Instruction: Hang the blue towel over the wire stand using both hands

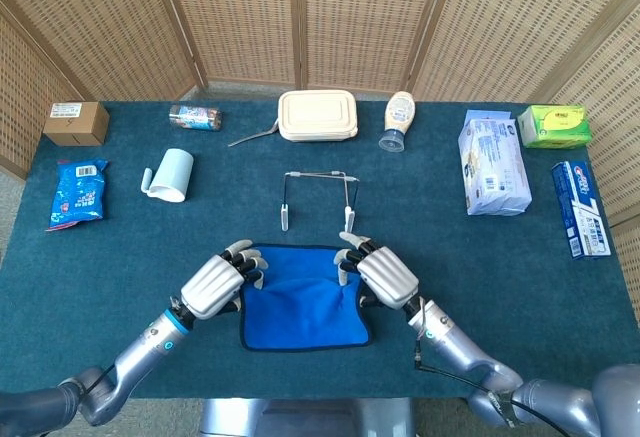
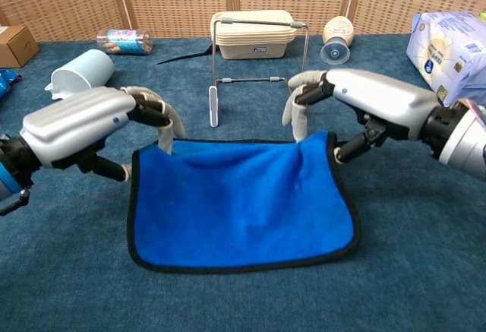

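Note:
The blue towel with a black hem hangs stretched between both hands, its lower edge near the table. My left hand pinches its left edge, partway down from the corner. My right hand pinches the right edge, partway down from the corner. The wire stand stands upright just beyond the towel, between the two hands, bare of any cloth.
Behind the stand sit a cream lunch box, a squeeze bottle and a spoon. A pale blue cup, snack bag and carton lie left; tissue packs and a toothpaste box lie right.

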